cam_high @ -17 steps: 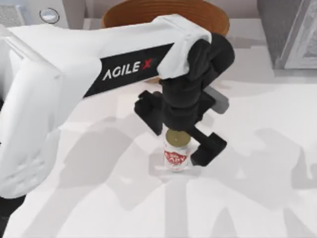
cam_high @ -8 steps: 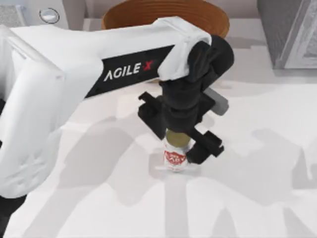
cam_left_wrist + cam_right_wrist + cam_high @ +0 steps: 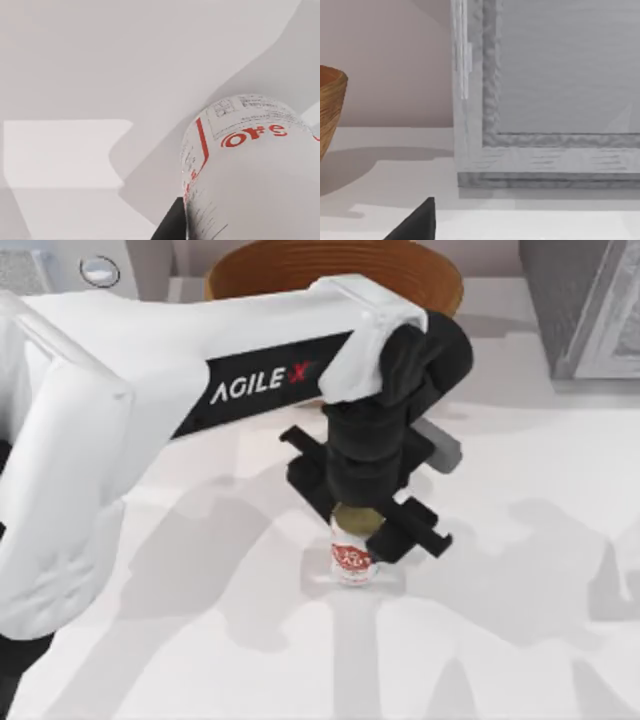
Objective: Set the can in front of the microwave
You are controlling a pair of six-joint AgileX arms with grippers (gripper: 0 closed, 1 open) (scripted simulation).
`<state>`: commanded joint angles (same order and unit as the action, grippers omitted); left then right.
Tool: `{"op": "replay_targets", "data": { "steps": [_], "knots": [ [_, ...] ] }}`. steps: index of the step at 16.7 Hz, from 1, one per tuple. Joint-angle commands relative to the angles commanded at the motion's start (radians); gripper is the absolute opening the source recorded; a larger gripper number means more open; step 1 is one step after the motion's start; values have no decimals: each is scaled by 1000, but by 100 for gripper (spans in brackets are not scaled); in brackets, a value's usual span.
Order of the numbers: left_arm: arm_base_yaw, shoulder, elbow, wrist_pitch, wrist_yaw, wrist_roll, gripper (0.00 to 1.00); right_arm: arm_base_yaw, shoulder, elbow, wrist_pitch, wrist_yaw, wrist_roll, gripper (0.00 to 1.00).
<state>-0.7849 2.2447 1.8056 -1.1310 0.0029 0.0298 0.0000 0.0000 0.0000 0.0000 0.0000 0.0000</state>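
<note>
White table (image 3: 520,640), upright can (image 3: 352,558) in left gripper (image 3: 362,523)

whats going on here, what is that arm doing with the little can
The left arm reaches out over the middle of the table, and its left gripper is down around the can, one black finger on each side of it. The can stands upright on the white table. Whether the fingers already press on it cannot be told. The microwave sits at the far left corner, beside a brown basket, so the can is not in front of it yet.
</note>
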Motion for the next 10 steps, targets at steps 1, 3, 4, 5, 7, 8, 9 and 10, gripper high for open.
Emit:
{"op": "replay_targets", "data": {
  "steps": [1,3,4,5,7,8,9,10],
  "knots": [
    [0,0,0,0,0,0,0,0,0,0,0,0,0,100],
    [0,0,0,0,0,0,0,0,0,0,0,0,0,100],
    [0,0,0,0,0,0,0,0,0,0,0,0,0,100],
    [0,0,0,0,0,0,0,0,0,0,0,0,0,100],
    [0,0,0,0,0,0,0,0,0,0,0,0,0,100],
    [0,0,0,0,0,0,0,0,0,0,0,0,0,100],
    [1,-2,0,0,0,1,0,0,0,0,0,0,0,100],
    [0,-2,3,-4,0,1,0,0,0,0,0,0,0,100]
  ]
}}
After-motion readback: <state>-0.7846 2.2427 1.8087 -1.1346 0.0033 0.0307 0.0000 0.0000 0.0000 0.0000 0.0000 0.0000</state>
